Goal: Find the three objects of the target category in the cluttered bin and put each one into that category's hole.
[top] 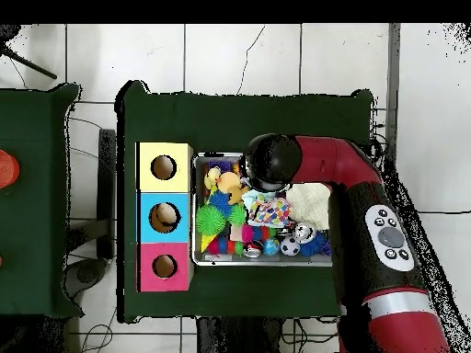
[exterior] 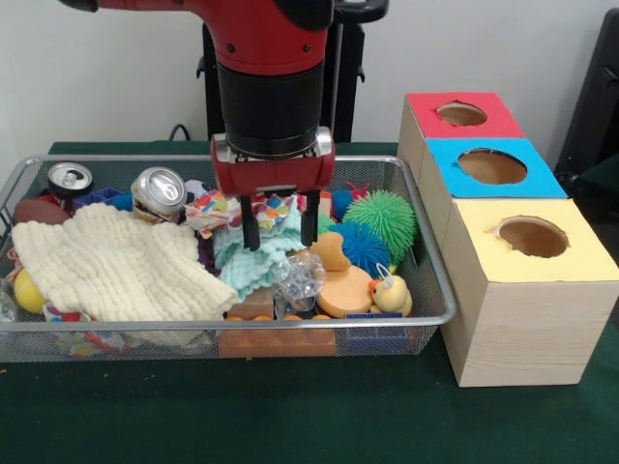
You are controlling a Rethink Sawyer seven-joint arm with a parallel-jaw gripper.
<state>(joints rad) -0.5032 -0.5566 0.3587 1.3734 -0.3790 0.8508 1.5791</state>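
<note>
Front view. The gripper hangs over the middle of the bin, its two black fingers apart with nothing between them: released. The tips stand just above a patterned cloth and a mint cloth. Left of the gripper, a cream cloth covers much of the bin; two cans lie behind it. Right of the gripper lie a green spiky ball, a blue spiky ball, an orange disc and a rubber duck. A crumpled clear wrapper lies just below the fingers. Which category is the target cannot be told. Right of the bin stand three boxes, each with a hole on top: red, blue, yellow.

Overhead view. The arm covers the right part of the bin; the gripper itself is hidden beneath it. The boxes touch the bin's left side. Something pale shows inside the blue box's hole.
</note>
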